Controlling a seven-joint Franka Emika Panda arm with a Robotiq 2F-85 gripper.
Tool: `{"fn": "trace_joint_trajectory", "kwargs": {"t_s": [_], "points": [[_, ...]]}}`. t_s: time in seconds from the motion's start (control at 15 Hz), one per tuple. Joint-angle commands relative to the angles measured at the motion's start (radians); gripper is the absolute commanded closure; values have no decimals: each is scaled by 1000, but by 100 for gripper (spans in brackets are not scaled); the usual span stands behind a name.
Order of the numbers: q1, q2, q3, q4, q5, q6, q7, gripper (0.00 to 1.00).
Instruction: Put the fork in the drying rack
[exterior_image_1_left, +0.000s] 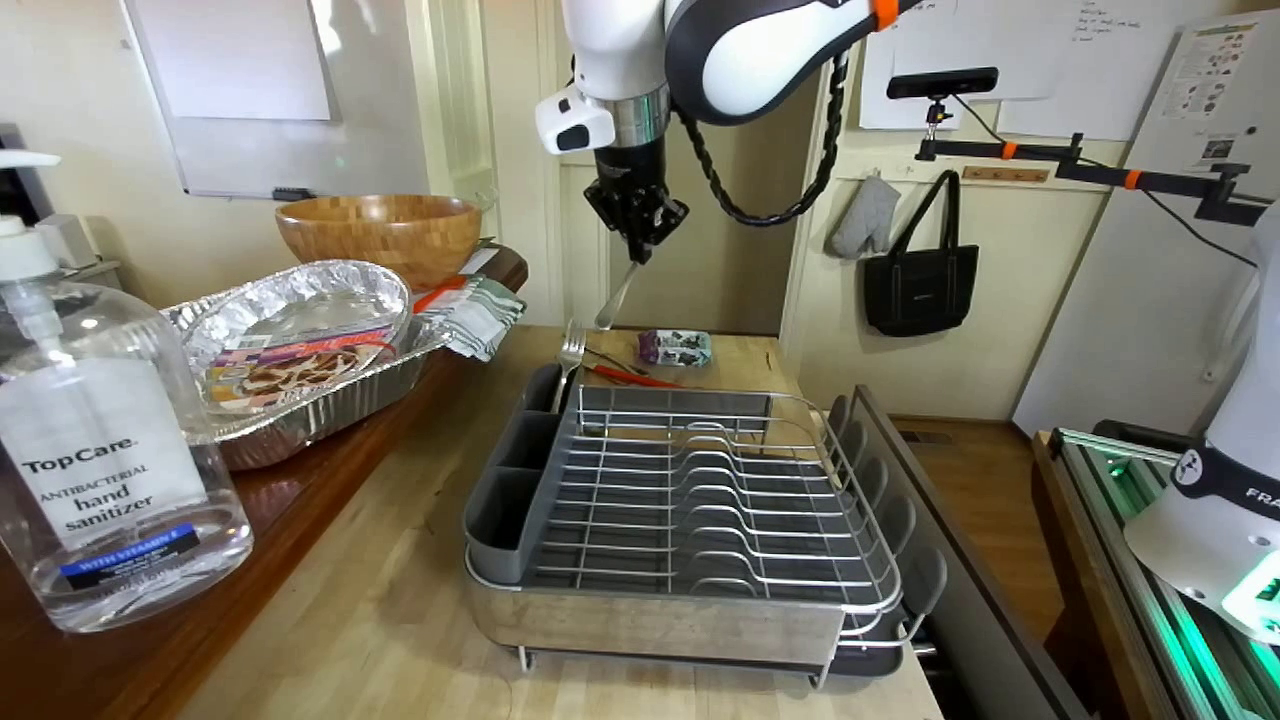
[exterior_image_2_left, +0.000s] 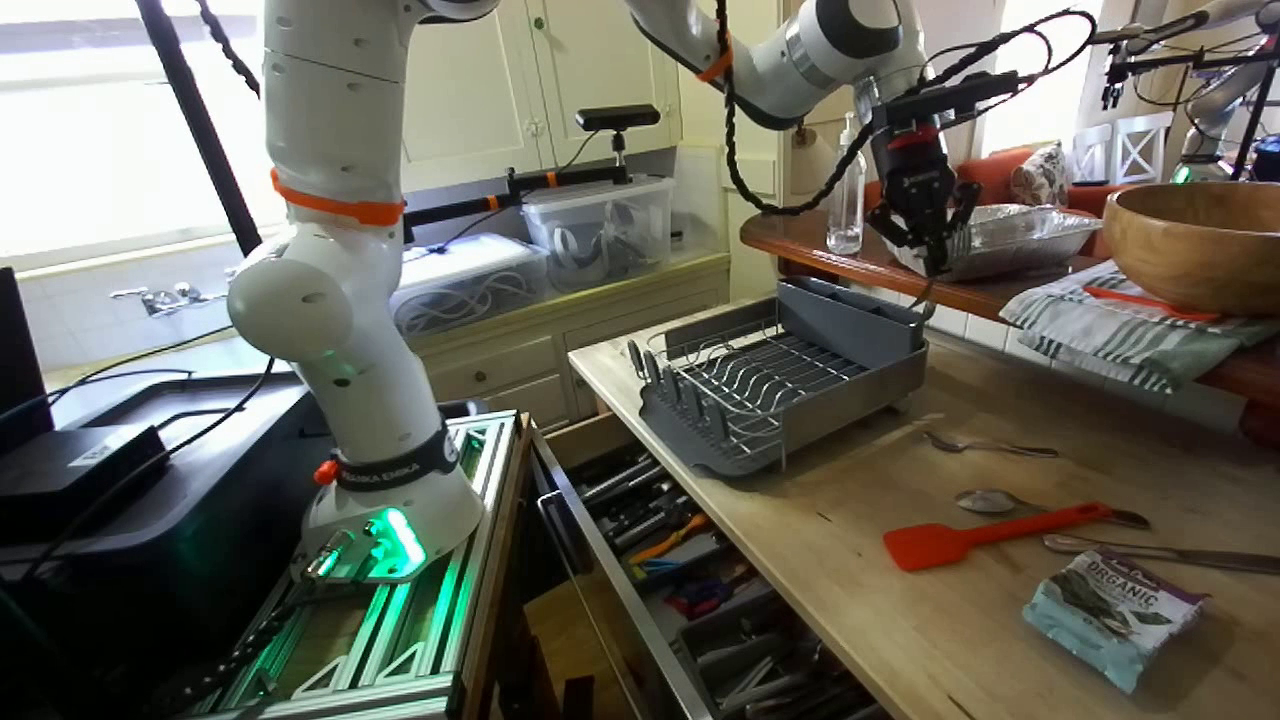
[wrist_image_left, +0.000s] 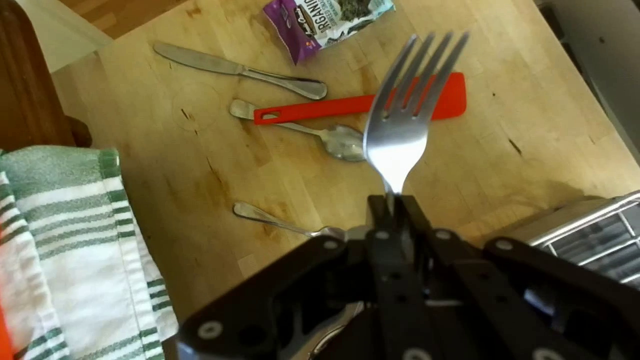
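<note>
Fork (wrist_image_left: 397, 145) in the air, near the drying rack (exterior_image_1_left: 660, 625): that is where I have it. My pincer (wrist_image_left: 392, 204) is clamped on its neck, fingertips tight against the metal, and the wrist view gives me the tines spread just beyond them. In an exterior view I see its handle (exterior_image_1_left: 614, 302) hanging tilted below the pincer, the end short of the rack's grey caddy (exterior_image_1_left: 495, 560); whether it is straight above a compartment I can't tell from where I sit. A second fork (exterior_image_1_left: 573, 347) leans, tines up, in the caddy compartment farthest from that camera. The rack stands on the pale wooden worktop (exterior_image_1_left: 360, 620).

From the wrist I make out a red spatula (wrist_image_left: 450, 97) with its handle lying across a spoon (wrist_image_left: 342, 142), and near them a knife (wrist_image_left: 200, 59) and a snack packet (wrist_image_left: 332, 22). Closer to the rack is another slim utensil (wrist_image_left: 260, 214); my pincer covers part of it, so I can't name its kind. Farther out, a dark wooden ledge (exterior_image_1_left: 290, 525) beside the worktop carries a hand sanitizer bottle (exterior_image_1_left: 120, 450), foil pans (exterior_image_1_left: 320, 425), a wooden bowl (exterior_image_1_left: 370, 240) and a striped towel (wrist_image_left: 75, 280). Along the opposite edge of the worktop, a drawer (exterior_image_1_left: 960, 555) holding utensils stands open.
</note>
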Motion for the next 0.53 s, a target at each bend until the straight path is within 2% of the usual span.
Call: {"fn": "trace_joint_trajectory", "kwargs": {"t_s": [0.0,0.47], "points": [[27,36,9,48,-66,-55,-40,98],[59,76,30,69,-163,-21,-102,98]]}}
